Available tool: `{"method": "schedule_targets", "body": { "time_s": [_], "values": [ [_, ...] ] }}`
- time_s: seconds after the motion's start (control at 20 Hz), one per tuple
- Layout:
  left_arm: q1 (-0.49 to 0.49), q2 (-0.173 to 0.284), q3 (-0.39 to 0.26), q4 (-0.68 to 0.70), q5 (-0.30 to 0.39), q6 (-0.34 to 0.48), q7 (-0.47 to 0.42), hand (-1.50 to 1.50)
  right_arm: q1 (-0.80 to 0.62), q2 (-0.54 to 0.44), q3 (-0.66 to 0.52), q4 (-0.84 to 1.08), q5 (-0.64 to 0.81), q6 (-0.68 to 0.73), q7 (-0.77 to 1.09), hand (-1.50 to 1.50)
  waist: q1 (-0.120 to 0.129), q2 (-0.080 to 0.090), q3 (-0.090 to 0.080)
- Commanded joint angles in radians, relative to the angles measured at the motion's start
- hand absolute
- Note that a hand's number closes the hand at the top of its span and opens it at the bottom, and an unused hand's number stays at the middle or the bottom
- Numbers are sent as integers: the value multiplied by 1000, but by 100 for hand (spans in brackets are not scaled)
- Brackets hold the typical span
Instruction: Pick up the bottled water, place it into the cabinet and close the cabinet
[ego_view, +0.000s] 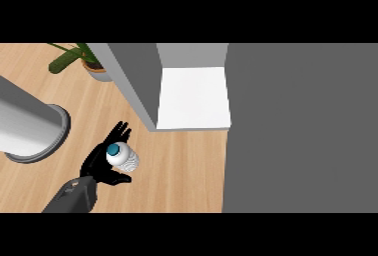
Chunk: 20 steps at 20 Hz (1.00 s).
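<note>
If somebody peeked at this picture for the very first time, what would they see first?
Probably the bottled water, with its bright blue cap, against the palm of the black left hand above the wooden floor. Next, the open cabinet above it, its white inside showing, with a big grey door filling the right side. A shiny metal cylinder stands at the left.

The bottled water (124, 158) is ribbed white with a blue cap. The robot hand (103, 162) is black; the floor (184, 165) is light wood.
</note>
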Motion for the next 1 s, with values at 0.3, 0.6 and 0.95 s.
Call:
{"method": "schedule_targets", "body": {
  "time_s": [0.3,0.6,0.95],
  "values": [
    [-39,-68,-42,-19,-14,-111,-29,150,-45,11,10,11,24,-28,20,-150,4,6,-11],
    [-8,-49,-48,-7,-23,-135,-87,150,17,-3,0,5,0,12,-27,-150,-4,6,-11],
    [121,15,98,-64,116,11,-177,150,22,5,0,4,28,-7,-33,-150,15,3,-11]
  ]
}}
